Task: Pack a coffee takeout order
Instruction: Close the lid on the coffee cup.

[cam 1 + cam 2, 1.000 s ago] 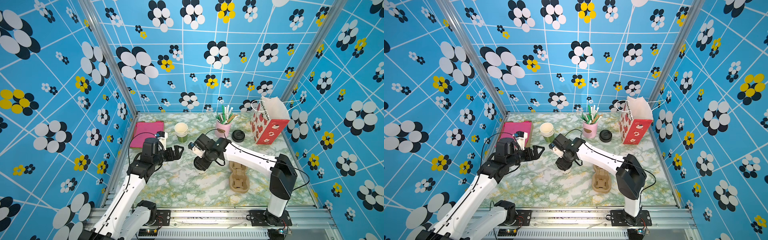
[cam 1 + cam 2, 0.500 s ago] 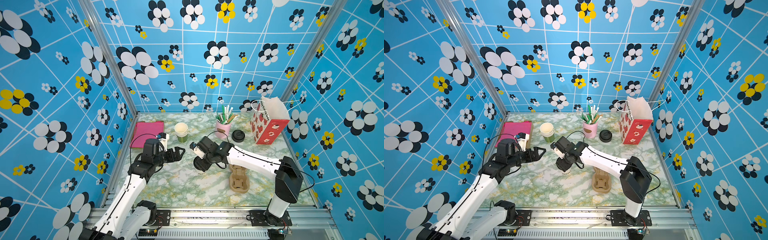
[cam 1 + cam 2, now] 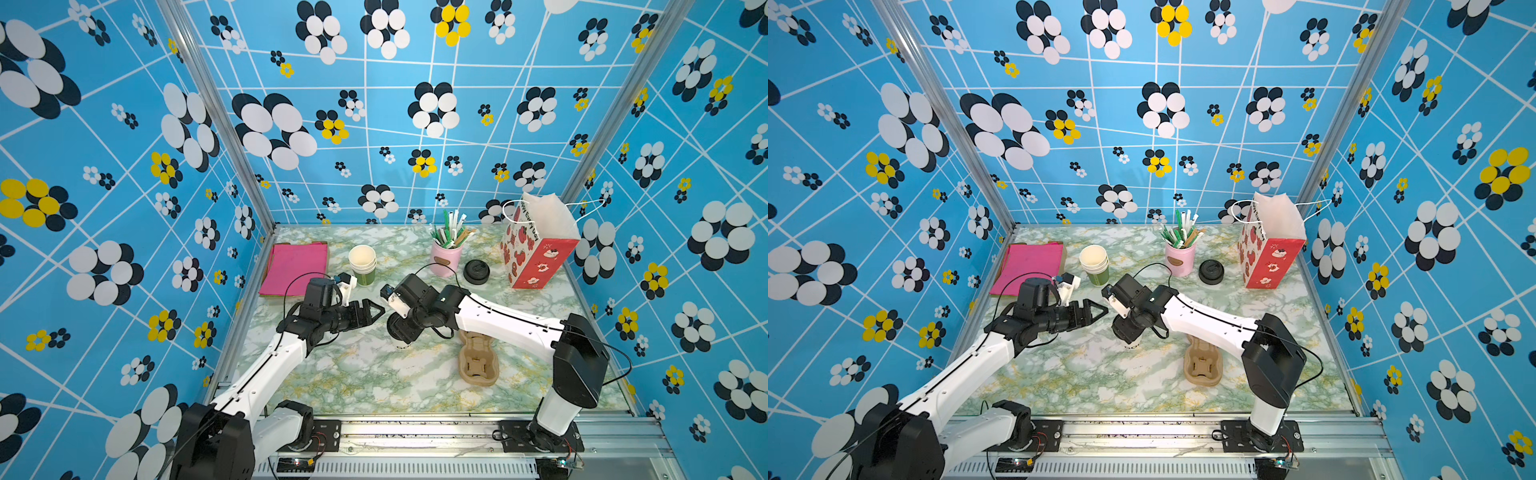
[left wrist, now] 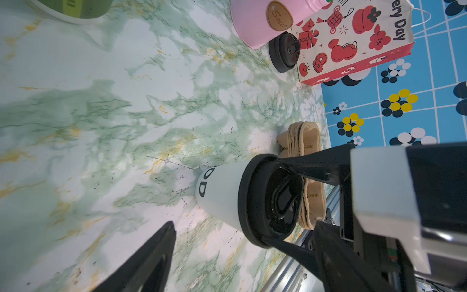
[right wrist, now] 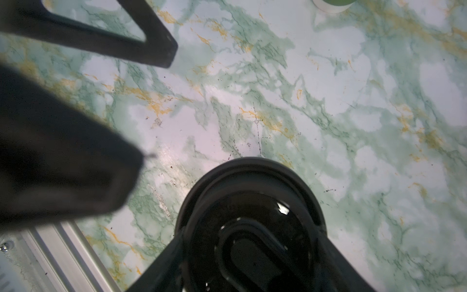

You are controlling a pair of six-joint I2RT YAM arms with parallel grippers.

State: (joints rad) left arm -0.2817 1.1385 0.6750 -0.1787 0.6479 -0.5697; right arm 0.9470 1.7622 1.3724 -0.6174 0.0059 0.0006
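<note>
Worktop [image 3: 357,374]: green marble pattern. The cup holder lies on it, and I place everything else from that holder.
Paper bag [image 3: 536,253]: upright and open, well apart from the cup holder, toward the back wall. I cannot see well what is inside.
Left gripper [image 3: 376,311]: this is the main change. It has come closer during the last second and is now near the cup, on the side away from the cup holder. Its jaws are a little narrower than before but remain apart, with nothing between them.
Right gripper [image 4: 274,199]: it reaches down from above and its fingers clamp the rim of the black lid. It has hardly moved.
Cup holder [image 3: 478,361]: it is in the same place as before, and the pocket that shows is empty.
Lidded cup [image 4: 219,192]: it appears to stand on the worktop, just beside the cup holder, on the side toward the left arm.
Meaning for the task: I judge that the lid is already on and the left gripper is coming to steady or take the cup. Seating the cup in the holder and bagging it are not yet done.
</note>
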